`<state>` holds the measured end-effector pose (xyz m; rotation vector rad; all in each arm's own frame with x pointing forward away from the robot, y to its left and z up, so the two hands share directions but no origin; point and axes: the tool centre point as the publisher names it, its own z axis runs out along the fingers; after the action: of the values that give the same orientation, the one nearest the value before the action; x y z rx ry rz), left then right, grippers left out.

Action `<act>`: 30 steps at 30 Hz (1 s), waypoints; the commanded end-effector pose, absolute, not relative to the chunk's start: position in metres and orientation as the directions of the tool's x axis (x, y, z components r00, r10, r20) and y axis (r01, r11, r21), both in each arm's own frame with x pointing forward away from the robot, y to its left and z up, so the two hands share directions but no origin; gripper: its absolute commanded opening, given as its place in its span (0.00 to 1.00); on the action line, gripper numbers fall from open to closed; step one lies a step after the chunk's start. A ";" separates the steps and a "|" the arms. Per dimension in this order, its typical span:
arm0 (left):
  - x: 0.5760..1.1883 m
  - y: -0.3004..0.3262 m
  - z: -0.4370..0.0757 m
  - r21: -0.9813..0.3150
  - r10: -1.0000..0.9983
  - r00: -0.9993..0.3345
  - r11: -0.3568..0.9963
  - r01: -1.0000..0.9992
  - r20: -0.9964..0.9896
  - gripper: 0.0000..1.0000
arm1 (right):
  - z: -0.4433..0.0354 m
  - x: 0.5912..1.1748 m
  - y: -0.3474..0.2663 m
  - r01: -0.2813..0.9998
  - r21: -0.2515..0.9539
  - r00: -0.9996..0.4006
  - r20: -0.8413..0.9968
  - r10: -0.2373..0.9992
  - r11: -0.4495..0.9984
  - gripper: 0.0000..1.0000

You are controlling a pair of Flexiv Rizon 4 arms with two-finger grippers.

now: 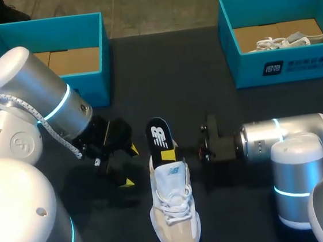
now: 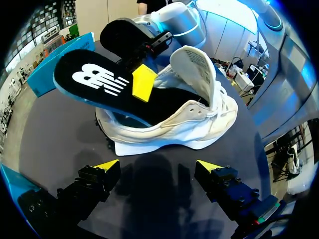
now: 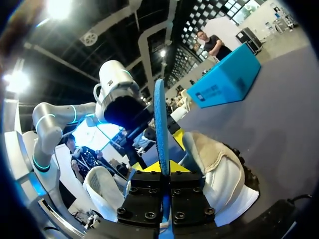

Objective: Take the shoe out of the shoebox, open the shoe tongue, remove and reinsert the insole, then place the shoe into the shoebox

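Observation:
A white lace-up shoe (image 1: 173,209) lies on the dark table, toe toward the front edge, its tongue (image 2: 197,67) folded up. A black insole (image 1: 159,135) with a white logo sticks up out of the heel opening, its front end still inside the shoe. My right gripper (image 1: 168,155) comes in from the right and is shut on the insole (image 3: 160,119), seen edge-on between its fingers. My left gripper (image 2: 158,167) stands open just left of the shoe (image 2: 169,124), nothing between its yellow tips.
A teal shoebox (image 1: 44,52) stands at the back left with only cardboard inside. A second teal shoebox (image 1: 279,33) at the back right holds another white shoe (image 1: 289,41). Bare dark table lies between the boxes.

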<state>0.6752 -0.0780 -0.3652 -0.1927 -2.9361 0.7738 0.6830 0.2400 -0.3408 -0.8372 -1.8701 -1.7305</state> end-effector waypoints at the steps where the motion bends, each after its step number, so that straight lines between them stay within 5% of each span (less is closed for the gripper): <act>1: 0.674 -0.078 -0.366 -0.494 0.145 -0.987 0.864 0.096 0.062 1.00 | -0.347 0.675 0.242 0.704 0.710 -0.708 0.696 0.125 0.034 0.00; 15: 0.674 -0.078 -0.366 -0.494 0.145 -0.987 0.864 0.096 0.062 1.00 | -0.347 0.669 0.243 0.713 0.700 -0.699 0.706 0.115 0.041 0.00; 18: 0.674 -0.078 -0.366 -0.494 0.145 -0.987 0.864 0.096 0.062 1.00 | -0.341 0.671 0.245 0.698 0.715 -0.714 0.691 0.115 0.040 0.21; 30: 0.674 -0.078 -0.366 -0.494 0.145 -0.987 0.864 0.096 0.062 1.00 | -0.321 0.682 0.250 0.648 0.761 -0.759 0.643 0.105 0.028 0.19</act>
<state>0.6752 -0.0780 -0.3652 -0.1927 -2.9361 0.7738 0.6804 0.2476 -0.3230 -0.7637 -1.9012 -1.7753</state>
